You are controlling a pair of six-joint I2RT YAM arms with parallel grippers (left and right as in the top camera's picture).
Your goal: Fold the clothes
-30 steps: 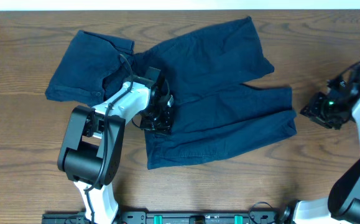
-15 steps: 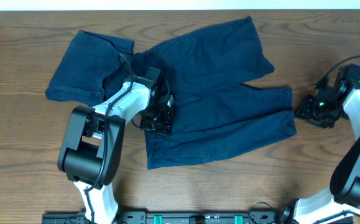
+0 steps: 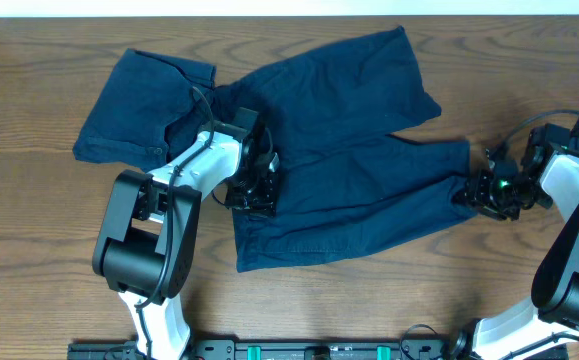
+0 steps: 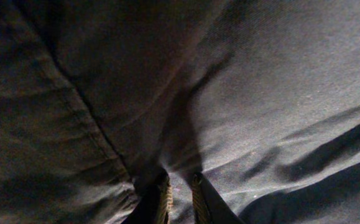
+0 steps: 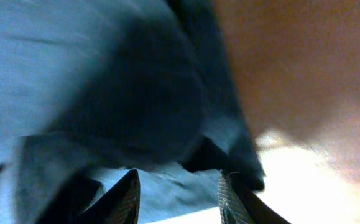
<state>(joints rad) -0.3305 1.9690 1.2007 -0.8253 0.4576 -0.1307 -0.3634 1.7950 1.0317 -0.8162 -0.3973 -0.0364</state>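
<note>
On bench (image 3: 29,250): navy shorts (image 3: 349,150) spread flat at middle, legs toward right; second navy shorts (image 3: 139,110) bunched at upper left, edge touching first pair. At waistband end of spread pair: left hand (image 3: 254,195), narrow, fingers (image 4: 164,199) pinching raised fabric fold. At hem of nearer leg: right hand (image 3: 474,192), jaws apart over hem edge; wrist view blurred

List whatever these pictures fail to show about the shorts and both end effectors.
Overhead: the left end effector's fingertips, hidden under its own wrist.
Right wrist view: blur smears the spread shorts; whether the right end effector touches them is unclear.
Overhead: the bunched shorts' lower layers, covered by their own cloth.
</note>
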